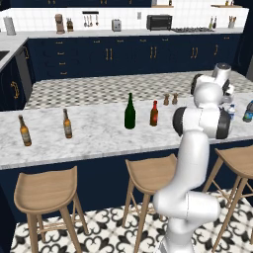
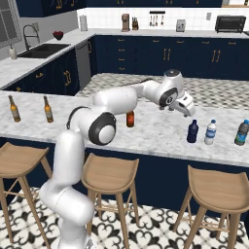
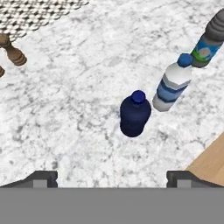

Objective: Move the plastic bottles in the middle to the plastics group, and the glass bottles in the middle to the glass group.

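Navy bottle (image 3: 135,113): upright on marble tabletop (image 3: 78,109), just beside clear water bottle (image 3: 172,87) and teal bottle (image 3: 209,41). Hand (image 3: 112,177): above, spread wide, empty. Green wine bottle (image 1: 130,112), red-topped bottle (image 1: 154,114): mid-tabletop. Amber beer bottles (image 1: 67,124): far left.

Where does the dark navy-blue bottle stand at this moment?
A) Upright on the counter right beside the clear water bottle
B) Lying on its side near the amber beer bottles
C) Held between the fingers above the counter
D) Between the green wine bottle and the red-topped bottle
A: the navy-blue bottle stands upright on the marble counter next to the clear water bottle, and nothing sits between the fingers.
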